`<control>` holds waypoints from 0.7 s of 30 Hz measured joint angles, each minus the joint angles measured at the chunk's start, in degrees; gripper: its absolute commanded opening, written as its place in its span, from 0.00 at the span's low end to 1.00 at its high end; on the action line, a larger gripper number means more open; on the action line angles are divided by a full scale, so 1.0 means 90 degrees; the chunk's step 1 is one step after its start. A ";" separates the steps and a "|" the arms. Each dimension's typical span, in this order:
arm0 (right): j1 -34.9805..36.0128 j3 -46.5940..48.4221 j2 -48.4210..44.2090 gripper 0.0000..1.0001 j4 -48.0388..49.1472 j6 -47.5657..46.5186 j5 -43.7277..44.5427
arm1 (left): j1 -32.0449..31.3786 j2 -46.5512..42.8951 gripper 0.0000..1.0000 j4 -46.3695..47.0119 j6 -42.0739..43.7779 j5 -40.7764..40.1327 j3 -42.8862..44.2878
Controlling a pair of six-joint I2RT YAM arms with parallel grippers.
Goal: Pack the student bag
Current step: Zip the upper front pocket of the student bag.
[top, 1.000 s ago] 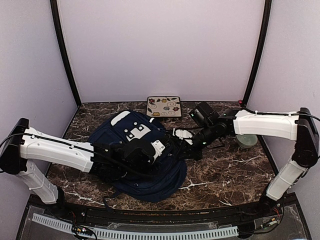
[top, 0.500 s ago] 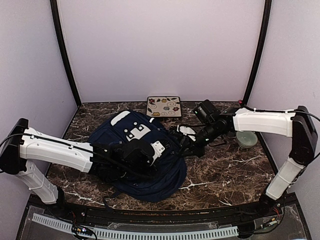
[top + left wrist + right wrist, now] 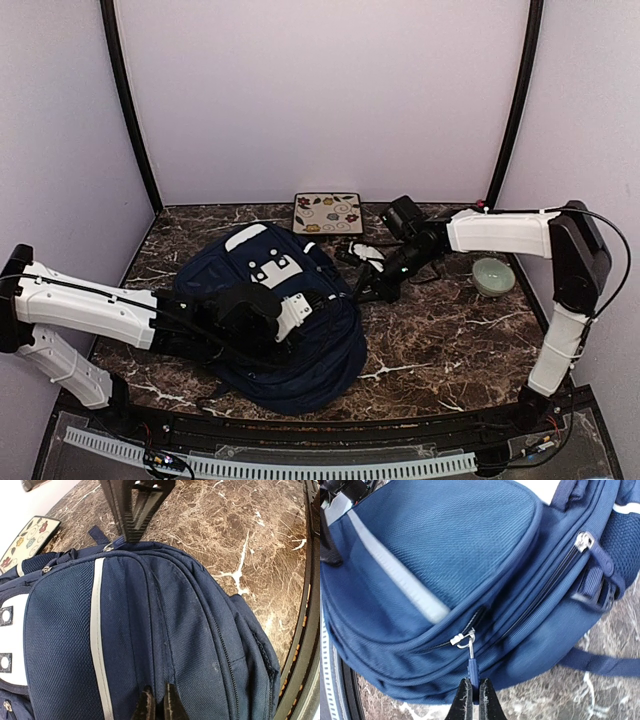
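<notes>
At the right-hand side of the student bag, our right pincer is pressing its tips together on the blue zip pull, which is hanging from the metal slider of one of the front compartments. Up on the bag's top face our left pincer is also pressed together, and it appears to be nipping a ridge of navy fabric between two zip lines. The bag itself is lying flat on the marble surface between our two arms, with its striped front facing up.

We are judging this to be the zip-working step, with one arm anchoring the cloth while the other draws the slider. A flowered pad is sitting just beyond the bag and a green bowl is standing well off to the bag's right, both outside it. So we are reading this as opening a compartment, not closing one, though we cannot be sure from the zip alone. A dark gap is showing just beside the slider, and we cannot tell how far the track is already parted.

For the next move we are thinking of a steady pull along the curve of the zip track, following the bag's rounded edge instead of tugging straight outward. The left pinch needs to be holding the fabric taut against that pull, or the whole bag is going to slide across the surface with the slider. The small pull tab could also slip out from between the tips.
</notes>
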 measured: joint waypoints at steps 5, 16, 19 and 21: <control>0.0005 0.0573 0.0512 0.00 -0.0051 0.0134 -0.0136 | 0.0002 -0.0165 0.00 0.0049 0.0155 -0.0010 -0.0146; -0.0119 0.0627 0.0423 0.28 0.0066 0.0430 0.0143 | -0.0051 -0.0155 0.00 0.0197 0.0158 -0.0168 -0.0323; -0.0340 0.0461 -0.0056 0.32 0.0119 0.0452 0.0330 | -0.0056 -0.0017 0.00 0.0325 0.0185 -0.0270 -0.0342; -0.0493 0.0372 -0.0476 0.34 0.0138 0.0466 0.0350 | -0.0005 0.0146 0.00 0.0435 0.0199 -0.0257 -0.0342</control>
